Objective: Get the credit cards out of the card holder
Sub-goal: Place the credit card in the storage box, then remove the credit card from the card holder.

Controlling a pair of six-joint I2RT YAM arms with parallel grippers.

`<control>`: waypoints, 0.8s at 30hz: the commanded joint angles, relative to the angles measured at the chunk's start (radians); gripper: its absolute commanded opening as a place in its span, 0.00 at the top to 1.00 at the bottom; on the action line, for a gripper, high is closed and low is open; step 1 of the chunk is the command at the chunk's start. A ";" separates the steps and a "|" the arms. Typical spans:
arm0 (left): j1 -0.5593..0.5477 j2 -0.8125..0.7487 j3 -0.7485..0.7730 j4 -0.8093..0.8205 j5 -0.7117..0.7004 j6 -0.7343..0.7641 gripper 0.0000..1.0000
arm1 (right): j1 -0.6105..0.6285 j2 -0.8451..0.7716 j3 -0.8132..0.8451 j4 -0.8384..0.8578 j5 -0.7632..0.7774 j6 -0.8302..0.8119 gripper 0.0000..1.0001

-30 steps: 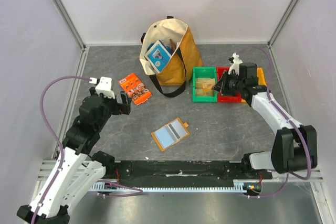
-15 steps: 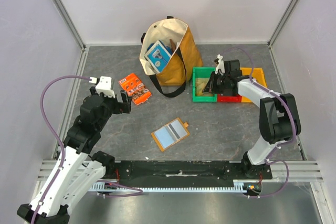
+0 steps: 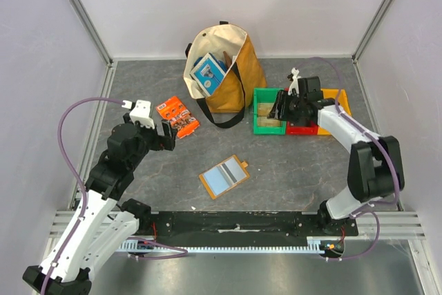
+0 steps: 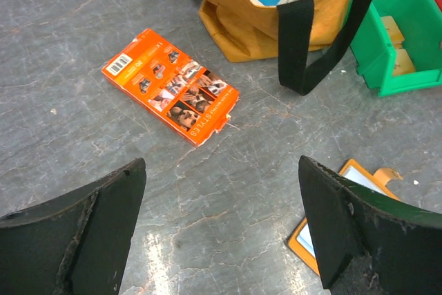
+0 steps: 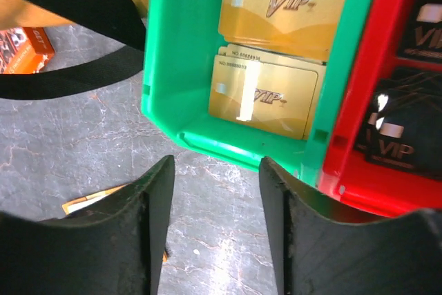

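Observation:
The card holder [image 3: 224, 176] lies open and flat on the grey table, orange-tan with pale blue-grey pockets; its corner shows in the left wrist view [image 4: 307, 245]. Gold credit cards [image 5: 266, 98] lie in the green bin [image 5: 183, 53], and black ones [image 5: 404, 139] in the red bin [image 5: 369, 67]. My right gripper [image 3: 280, 106] hangs over the green bin's near edge, open [image 5: 217, 164], with nothing between its fingers. My left gripper [image 3: 166, 135] hovers left of the holder, wide open [image 4: 222, 167] and holding nothing.
A tan tote bag [image 3: 221, 67] with a blue-and-white box inside stands at the back. An orange printed packet [image 3: 177, 117] lies beside my left gripper. Green [image 3: 269, 130], red [image 3: 302, 130] and yellow [image 3: 340, 98] bins sit in a row at the right.
My right gripper moved down slightly over the green bin and opened. The left arm shifted slightly and stays open.

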 commanded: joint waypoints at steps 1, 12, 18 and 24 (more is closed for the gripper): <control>0.005 0.007 -0.001 0.038 0.076 -0.045 0.04 | 0.023 -0.153 0.003 -0.054 0.122 -0.038 0.37; 0.002 0.046 -0.030 -0.009 0.315 -0.227 0.12 | 0.340 -0.394 -0.184 0.106 0.074 0.051 0.29; -0.058 0.093 -0.126 0.080 0.431 -0.352 0.14 | 0.526 -0.365 -0.281 0.225 0.068 0.137 0.30; -0.214 0.176 -0.180 0.172 0.359 -0.427 0.15 | 0.627 -0.265 -0.364 0.317 0.097 0.181 0.36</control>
